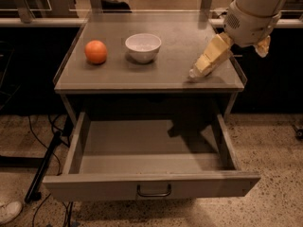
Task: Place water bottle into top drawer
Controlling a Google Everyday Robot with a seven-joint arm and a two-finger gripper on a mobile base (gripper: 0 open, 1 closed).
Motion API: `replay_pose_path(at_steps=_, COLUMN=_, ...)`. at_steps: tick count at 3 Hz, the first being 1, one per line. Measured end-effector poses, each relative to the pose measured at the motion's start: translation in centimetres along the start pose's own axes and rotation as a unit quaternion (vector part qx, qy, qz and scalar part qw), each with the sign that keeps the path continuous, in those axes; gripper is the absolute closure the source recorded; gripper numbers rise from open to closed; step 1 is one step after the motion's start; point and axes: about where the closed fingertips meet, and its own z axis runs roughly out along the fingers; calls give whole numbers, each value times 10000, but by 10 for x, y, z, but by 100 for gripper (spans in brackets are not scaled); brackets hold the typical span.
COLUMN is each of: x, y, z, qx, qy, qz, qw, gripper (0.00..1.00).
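Down at the tabletop's (156,77) four o'clock edge, the end effector (202,68) rested over the water bottle (191,74) (mostly hidden; whether it was grasped, I could not tell). At six o'clock below, the top drawer (151,186) stood pulled open. An orange (96,51) and a white bowl (143,47) sat toward eleven o'clock.

Matt metal top drawer (94,187); plastic gripper (202,69) over tabletop (142,75)
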Motion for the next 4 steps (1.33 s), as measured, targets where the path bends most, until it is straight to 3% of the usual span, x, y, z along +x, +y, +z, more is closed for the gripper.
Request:
replay_pose_path(at_steps=1, x=-21, y=-8, z=11, qx=82, qy=120, qz=644, qw=9978, gripper=0)
replay_pose_path(at_steps=3, x=-39, y=-2, z=15, qx=-20, qy=-106, qz=624, qw=9980, gripper=0)
replay_pose_path(at_steps=4, x=-61, y=1, z=25, qx=-137, qy=-27, qz=918, qw=9957, gripper=0)
